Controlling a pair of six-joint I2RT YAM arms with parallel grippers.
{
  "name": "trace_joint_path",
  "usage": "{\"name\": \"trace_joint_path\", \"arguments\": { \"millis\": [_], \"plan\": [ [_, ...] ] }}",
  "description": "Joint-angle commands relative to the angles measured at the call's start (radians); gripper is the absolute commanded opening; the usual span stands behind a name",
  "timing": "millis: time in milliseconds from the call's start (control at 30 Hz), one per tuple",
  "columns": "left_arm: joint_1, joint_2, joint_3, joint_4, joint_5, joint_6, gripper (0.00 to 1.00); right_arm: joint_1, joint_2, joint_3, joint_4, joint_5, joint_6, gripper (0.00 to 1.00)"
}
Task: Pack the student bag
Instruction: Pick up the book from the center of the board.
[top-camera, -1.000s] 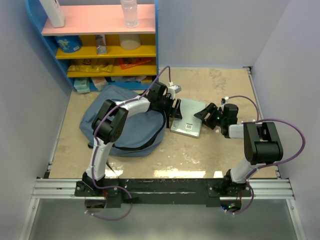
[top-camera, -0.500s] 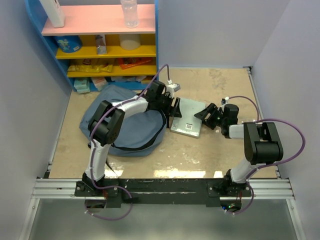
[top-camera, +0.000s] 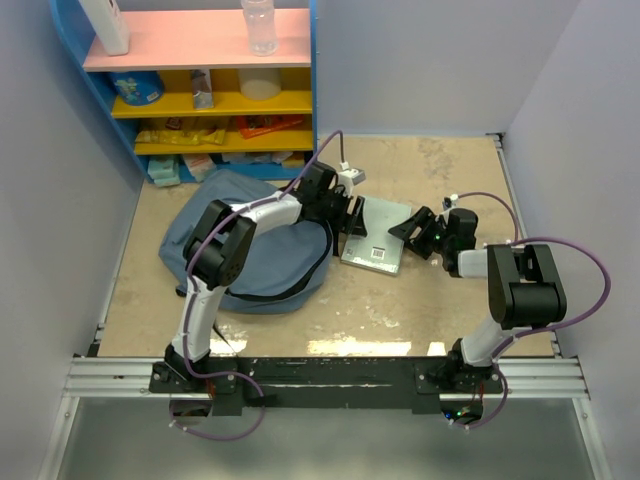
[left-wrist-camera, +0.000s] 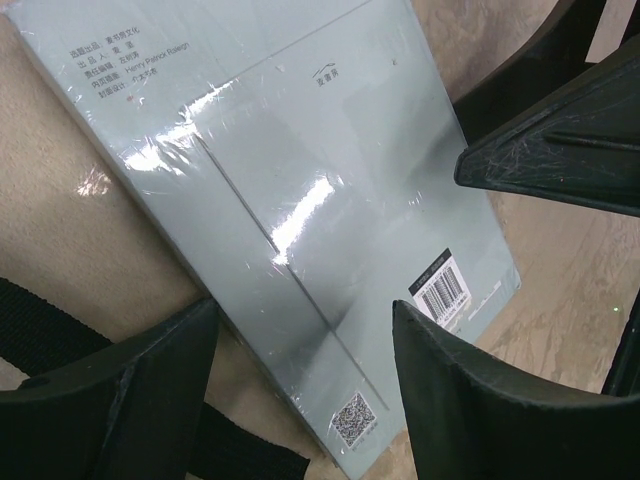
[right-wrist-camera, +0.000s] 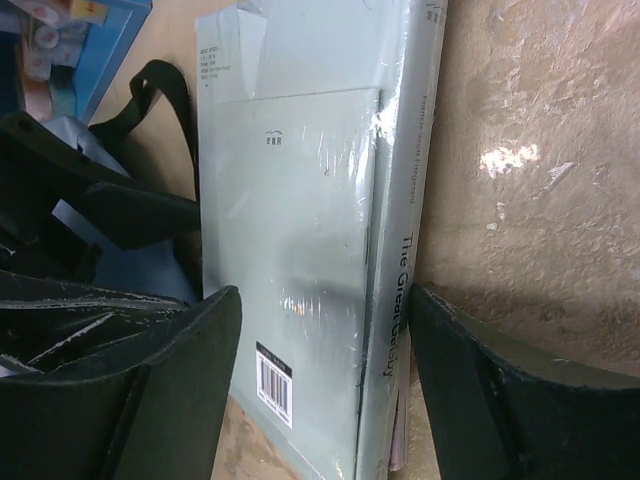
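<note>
The student bag (top-camera: 245, 255) is a slate-blue backpack lying flat on the table, left of centre, with a black strap (left-wrist-camera: 240, 452) trailing from it. A grey-green shrink-wrapped book (top-camera: 378, 235) lies flat just to its right. It also shows in the left wrist view (left-wrist-camera: 300, 190) and in the right wrist view (right-wrist-camera: 300, 230). My left gripper (top-camera: 349, 216) is open, its jaws astride the book's left edge (left-wrist-camera: 300, 395). My right gripper (top-camera: 408, 230) is open, its jaws astride the book's spine side (right-wrist-camera: 325, 385). A patch of the bag (right-wrist-camera: 130, 272) shows behind the left gripper.
A blue shelf unit (top-camera: 200, 95) with pink and yellow boards stands at the back left, holding a bottle (top-camera: 258, 25), a tub and snack packs. Grey walls close in the table on the left, back and right.
My left gripper shifted slightly left and back again beside the book. The book, the bag and the right arm have not visibly moved.
</note>
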Motion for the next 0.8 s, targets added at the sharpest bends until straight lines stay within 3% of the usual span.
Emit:
{"name": "trace_joint_path", "arguments": {
  "millis": [0,300,767],
  "plan": [
    [-0.018,-0.006,0.04,0.026,0.022,-0.023,0.74,0.0,0.04,-0.04,-0.099,0.001,-0.012,0.72],
    [-0.041,-0.012,0.034,0.021,0.029,-0.02,0.74,0.0,0.045,-0.042,-0.092,-0.009,-0.014,0.72],
    [-0.141,0.026,0.141,0.018,0.074,-0.054,0.74,-0.035,0.063,-0.092,0.003,-0.051,0.035,0.71]
  ]
}}
